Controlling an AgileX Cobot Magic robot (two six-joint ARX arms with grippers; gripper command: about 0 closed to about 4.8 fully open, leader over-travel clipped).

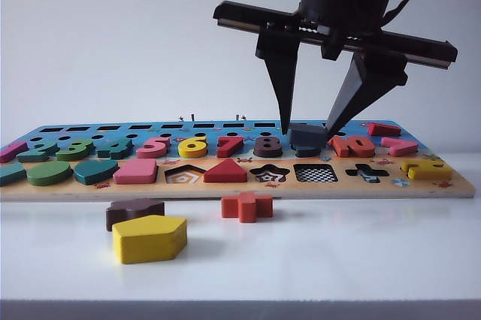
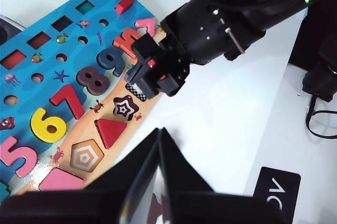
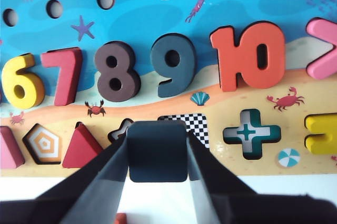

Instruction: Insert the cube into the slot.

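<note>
My right gripper (image 1: 307,131) hangs over the tan puzzle board (image 1: 421,187), shut on the cube (image 1: 307,137), a dark navy flat block held by two opposite sides. The cube sits just above the board, a little behind the slot (image 1: 315,173), the checkerboard square recess. In the right wrist view the cube (image 3: 157,150) between the fingers (image 3: 113,166) covers one edge of the slot (image 3: 195,126) and part of the star recess. My left gripper (image 2: 159,130) is shut with nothing in it, off the board's front edge over the white table.
On the table in front of the board lie a yellow pentagon block (image 1: 149,238), a brown star block (image 1: 134,212) and a red plus block (image 1: 246,206). Number blocks 8 (image 3: 117,72), 9 (image 3: 174,65) and 10 (image 3: 248,56) stand behind the slot. The plus recess (image 3: 251,132) is beside it.
</note>
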